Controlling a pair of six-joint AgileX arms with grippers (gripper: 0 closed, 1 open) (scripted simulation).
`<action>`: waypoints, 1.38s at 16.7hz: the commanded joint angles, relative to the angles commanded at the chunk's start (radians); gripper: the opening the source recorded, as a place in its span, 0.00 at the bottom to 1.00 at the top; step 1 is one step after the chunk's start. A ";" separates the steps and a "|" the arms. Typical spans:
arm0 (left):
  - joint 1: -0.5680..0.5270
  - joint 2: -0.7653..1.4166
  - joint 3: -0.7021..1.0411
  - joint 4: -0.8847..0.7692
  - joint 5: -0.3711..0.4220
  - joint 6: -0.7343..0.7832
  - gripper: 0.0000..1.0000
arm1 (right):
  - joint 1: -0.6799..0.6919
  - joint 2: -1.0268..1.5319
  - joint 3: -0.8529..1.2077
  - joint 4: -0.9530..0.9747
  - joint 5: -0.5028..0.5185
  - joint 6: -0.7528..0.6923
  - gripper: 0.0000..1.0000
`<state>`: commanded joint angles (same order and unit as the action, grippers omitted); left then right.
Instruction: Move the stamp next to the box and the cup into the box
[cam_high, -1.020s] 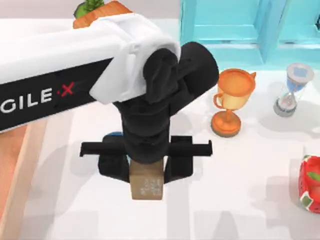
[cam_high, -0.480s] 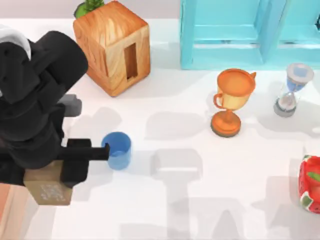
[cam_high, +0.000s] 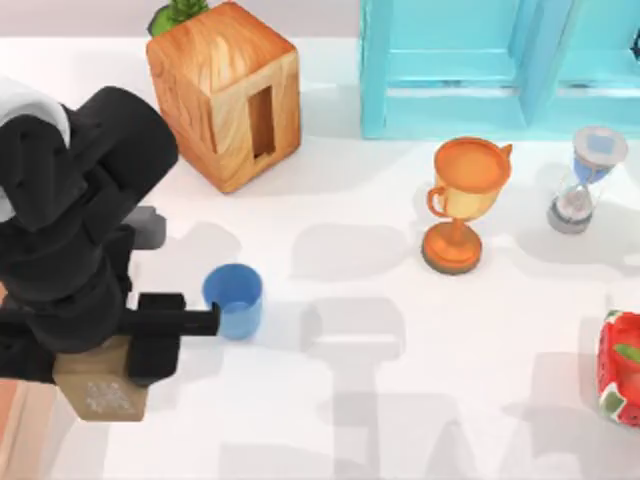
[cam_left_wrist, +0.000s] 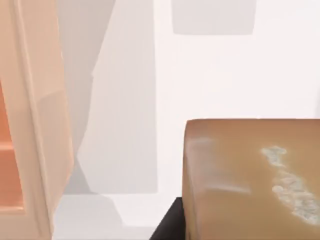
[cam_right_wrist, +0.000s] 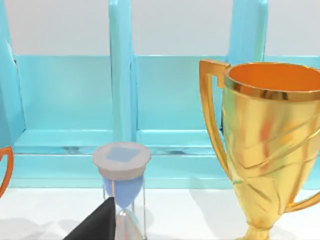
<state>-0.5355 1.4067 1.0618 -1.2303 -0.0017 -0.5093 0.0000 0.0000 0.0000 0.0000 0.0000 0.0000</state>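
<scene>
The stamp (cam_high: 100, 392), a small tan block with a faint white mark, is held in my left gripper (cam_high: 92, 352), which is shut on it near the table's front left. In the left wrist view the stamp (cam_left_wrist: 250, 175) sits close to the camera, with the light wooden rim of the box (cam_left_wrist: 40, 100) beside it. A strip of the box (cam_high: 8, 425) shows at the far left edge of the top view. The blue cup (cam_high: 233, 298) stands upright on the table just right of the gripper. My right gripper (cam_right_wrist: 95, 222) is parked facing the back shelf.
A large wooden cube with a slot (cam_high: 225, 95) stands at the back left. An orange trophy (cam_high: 462, 205), an hourglass (cam_high: 585, 180) and a red strawberry-print object (cam_high: 620, 370) are on the right. A turquoise shelf (cam_high: 480, 60) lines the back. A gold trophy (cam_right_wrist: 270, 150) stands near the right wrist camera.
My left arm has swung from the middle of the table to the left with the stamp in its grip, uncovering the cup. In the last half second it moved slightly toward the front.
</scene>
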 joint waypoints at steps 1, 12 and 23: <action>0.001 0.004 -0.029 0.037 0.000 0.000 0.00 | 0.000 0.000 0.000 0.000 0.000 0.000 1.00; 0.005 0.027 -0.163 0.195 0.001 0.003 0.15 | 0.000 0.000 0.000 0.000 0.000 0.000 1.00; 0.005 0.027 -0.163 0.195 0.001 0.003 0.98 | 0.000 0.000 0.000 0.000 0.000 0.000 1.00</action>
<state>-0.5302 1.4338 0.8988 -1.0356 -0.0009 -0.5066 0.0000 0.0000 0.0000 0.0000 0.0000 0.0000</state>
